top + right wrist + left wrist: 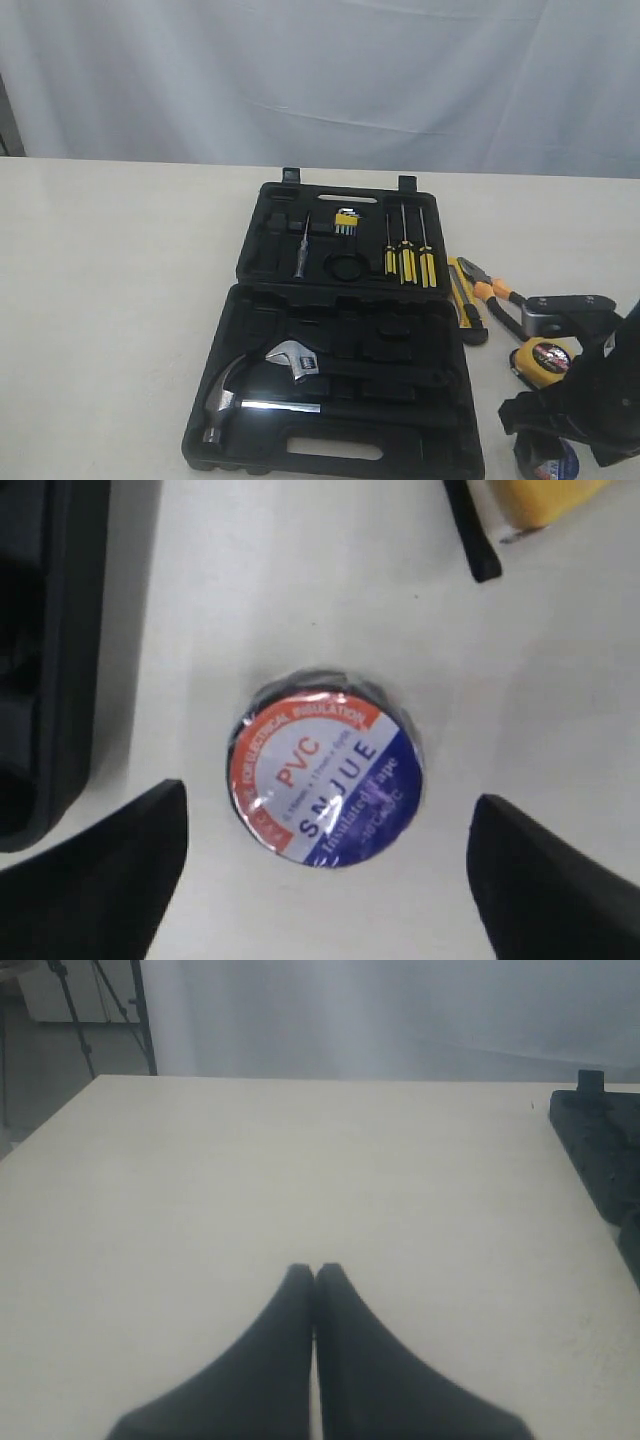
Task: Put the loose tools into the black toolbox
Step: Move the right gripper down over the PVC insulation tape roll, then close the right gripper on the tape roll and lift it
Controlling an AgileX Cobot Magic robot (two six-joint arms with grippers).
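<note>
The black toolbox (340, 330) lies open in two halves mid-table. To its right lie the yellow-black utility knife (464, 300), the orange-and-black-handled pliers (495, 300), the yellow tape measure (541, 362) and, at the front edge, the black tape roll (550, 460). In the right wrist view the tape roll (325, 780) shows its white-blue-red label, lying flat. My right gripper (325, 820) hangs open above it, one finger on either side, not touching. My left gripper (315, 1275) is shut and empty over bare table left of the toolbox (600, 1150).
A steel claw hammer (235, 400) and a wrench (293, 358) sit in the toolbox's near half. Yellow-black screwdrivers (408, 262) and hex keys (346, 222) sit in the far half. A white curtain closes off the back. The toolbox wall (50, 650) lies close beside the tape roll.
</note>
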